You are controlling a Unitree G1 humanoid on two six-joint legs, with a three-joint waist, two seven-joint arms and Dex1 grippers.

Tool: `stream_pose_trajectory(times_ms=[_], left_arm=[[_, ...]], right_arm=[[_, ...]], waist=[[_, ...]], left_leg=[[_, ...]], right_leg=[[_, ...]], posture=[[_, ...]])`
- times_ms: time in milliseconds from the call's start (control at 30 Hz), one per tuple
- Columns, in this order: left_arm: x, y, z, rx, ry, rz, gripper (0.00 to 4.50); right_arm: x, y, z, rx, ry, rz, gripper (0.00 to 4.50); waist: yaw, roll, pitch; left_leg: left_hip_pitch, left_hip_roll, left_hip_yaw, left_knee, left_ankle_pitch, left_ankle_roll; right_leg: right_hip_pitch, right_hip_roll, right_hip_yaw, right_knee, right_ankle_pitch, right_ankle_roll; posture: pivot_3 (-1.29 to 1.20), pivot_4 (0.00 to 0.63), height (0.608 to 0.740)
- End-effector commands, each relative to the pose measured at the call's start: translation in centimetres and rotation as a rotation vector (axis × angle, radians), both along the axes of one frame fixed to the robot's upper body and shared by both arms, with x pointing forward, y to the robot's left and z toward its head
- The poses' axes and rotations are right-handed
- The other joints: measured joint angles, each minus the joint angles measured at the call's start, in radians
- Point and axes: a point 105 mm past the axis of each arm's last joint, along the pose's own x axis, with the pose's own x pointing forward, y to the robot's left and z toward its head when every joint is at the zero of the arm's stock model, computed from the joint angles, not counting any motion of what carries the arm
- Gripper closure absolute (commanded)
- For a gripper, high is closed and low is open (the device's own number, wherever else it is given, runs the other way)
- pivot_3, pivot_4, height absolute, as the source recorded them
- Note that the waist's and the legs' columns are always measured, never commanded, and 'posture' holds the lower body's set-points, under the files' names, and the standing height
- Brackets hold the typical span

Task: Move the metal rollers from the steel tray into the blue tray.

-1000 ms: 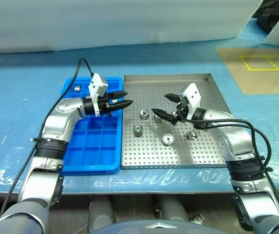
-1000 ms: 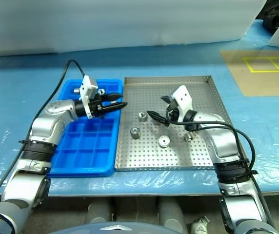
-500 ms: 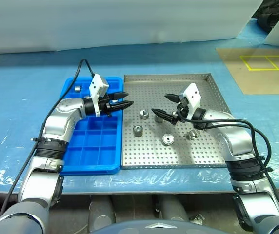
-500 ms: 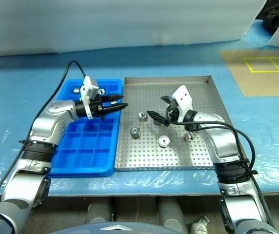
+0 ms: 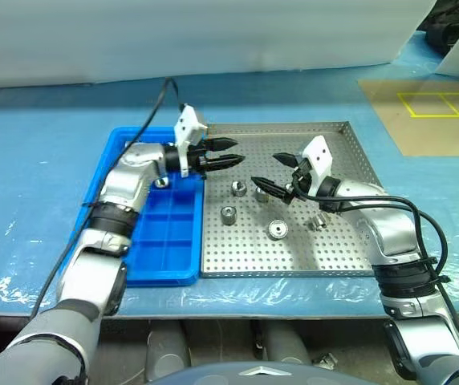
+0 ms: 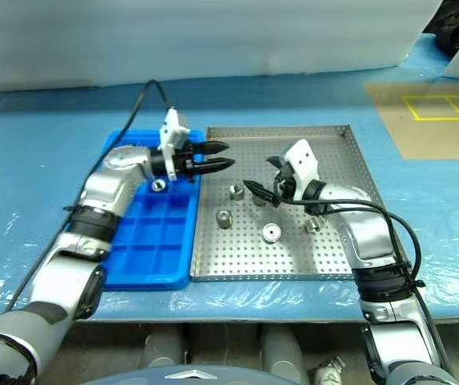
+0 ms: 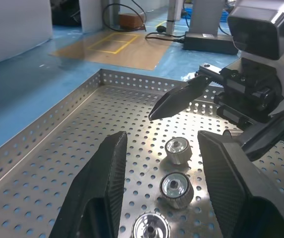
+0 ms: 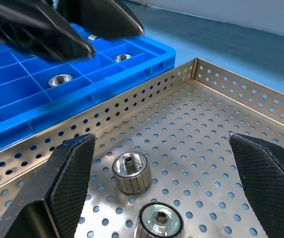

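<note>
The steel tray [image 5: 278, 127] holds several metal rollers, among them one [image 5: 237, 188] near its middle, one [image 5: 228, 215] closer to me and a flanged one [image 5: 276, 229]. To its left lies the blue tray [image 5: 165, 241] with a roller [image 5: 160, 183] in a far compartment. My left gripper [image 5: 233, 151] hovers open and empty over the steel tray's far left part, pointing right. The left wrist view has rollers [image 7: 177, 149] below its fingers. My right gripper [image 5: 266, 170] stands wide open and empty above the tray's middle, pointing left over two rollers [image 8: 130, 171].
Both trays lie on a pale blue table sheet [image 5: 37, 160]. A brown mat with yellow lines [image 5: 430, 112] lies at the back right, and a white board [image 5: 173, 40] closes off the back. A black cable [image 5: 153, 108] arches from my left wrist.
My left gripper has swung to the right, from above the blue tray to above the steel tray's left part, uncovering a roller in a blue compartment. The right arm has kept still.
</note>
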Motion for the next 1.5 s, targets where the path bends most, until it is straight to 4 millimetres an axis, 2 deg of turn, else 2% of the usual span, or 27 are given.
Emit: stream_pose_trajectory(times_ms=[33,100,200,333,400,667,933,1100,1500], left_arm=[[0.3,-1.7,0.7,0.056,-0.065,-0.077,2.13],[0.9,-2.2,-0.3,0.119,-0.076,-0.076,2.13],[1.4,-3.1,-2.4,0.253,-0.104,-0.086,2.13],[1.1,-4.7,-2.9,0.271,-0.111,-0.131,2.13],[1.0,-5.3,-3.4,0.286,-0.112,-0.145,2.13],[0.4,-6.7,-5.2,0.366,-0.127,-0.173,2.13],[1.6,-5.8,-5.3,0.461,-0.197,-0.096,2.13],[2.0,-5.3,-5.3,0.492,-0.205,-0.083,2.13],[1.5,-3.7,-7.5,0.663,-0.183,-0.148,2.13]], right_arm=[[-0.7,-0.8,1.7,0.014,-0.072,-0.032,0.06],[-1.0,-1.4,1.8,0.010,-0.074,-0.056,0.06],[-1.8,-3.7,1.8,-0.019,-0.074,-0.123,0.06],[-3.0,-6.1,1.8,-0.043,-0.068,-0.205,0.06],[-3.7,-6.7,1.6,-0.047,-0.062,-0.236,0.06],[-5.5,-6.9,1.2,-0.046,-0.043,-0.306,0.06],[-6.1,-7.0,0.6,-0.048,-0.035,-0.347,0.06],[-6.0,-6.8,0.5,-0.048,-0.037,-0.353,0.06],[-5.7,-6.9,0.4,-0.056,-0.045,-0.376,0.06]], waist=[[-0.001,0.000,0.000],[-0.003,0.000,0.000],[-0.005,0.000,0.000],[-0.014,0.000,0.000],[-0.020,0.000,0.000],[-0.066,0.000,0.000],[-0.108,0.000,0.000],[-0.117,0.001,0.000],[-0.141,0.001,0.000]], left_leg=[[0.000,0.000,0.000,0.000,0.000,0.000],[0.000,0.000,0.000,0.000,0.000,0.000],[0.000,-0.001,0.000,0.000,0.000,0.001],[0.001,-0.002,0.000,0.000,-0.001,0.003],[0.001,-0.001,0.000,0.001,-0.002,0.004],[0.001,-0.002,0.000,0.005,-0.006,0.010],[-0.003,-0.002,0.000,0.008,-0.008,0.014],[-0.006,-0.002,0.000,0.008,-0.010,0.017],[-0.006,-0.003,0.000,0.008,-0.012,0.021]], right_leg=[[0.000,0.000,0.000,0.000,0.000,0.000],[0.000,0.000,0.000,-0.001,0.000,0.000],[0.001,0.000,0.001,-0.001,0.000,0.000],[0.003,0.000,0.003,-0.003,0.000,0.000],[0.003,0.000,0.003,-0.004,0.000,0.000],[0.004,0.000,0.003,-0.004,0.000,0.001],[0.004,-0.001,0.002,-0.007,0.000,0.001],[0.004,-0.001,0.002,-0.014,0.002,0.004],[0.007,-0.002,0.002,-0.018,0.002,0.004]], posture=[[-0.37,0.150,0.740],[-0.40,0.150,0.740],[-0.44,0.150,0.740],[-0.52,0.150,0.740],[-0.55,0.150,0.740],[-0.64,0.150,0.740],[-0.67,0.150,0.740],[-0.68,0.150,0.740],[-0.68,0.150,0.740]])
